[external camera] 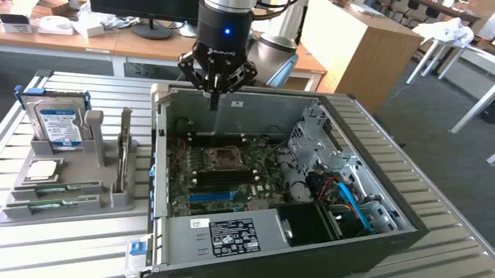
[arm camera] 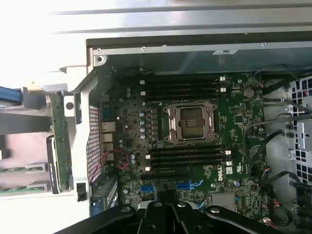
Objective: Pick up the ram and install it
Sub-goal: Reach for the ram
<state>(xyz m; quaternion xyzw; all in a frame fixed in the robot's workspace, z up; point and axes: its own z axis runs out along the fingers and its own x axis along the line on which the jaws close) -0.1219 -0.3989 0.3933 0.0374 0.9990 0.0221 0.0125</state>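
Claw (external camera: pixel 214 103) is hovering shut and empty over the case (external camera: pixel 363 124); gripping the ram (external camera: pixel 55 202) probably wants jaws squared across its long edges.

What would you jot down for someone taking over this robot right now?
Gripper: shut, empty, hanging over the open computer case.
Ram: lying in the grey holder at the exterior view's left, beside the case.
Done: nothing picked up.
Left: pickup and install; the motherboard's memory slots look empty.

"Robotiq" on the hand (external camera: pixel 215 102) (white lettering)
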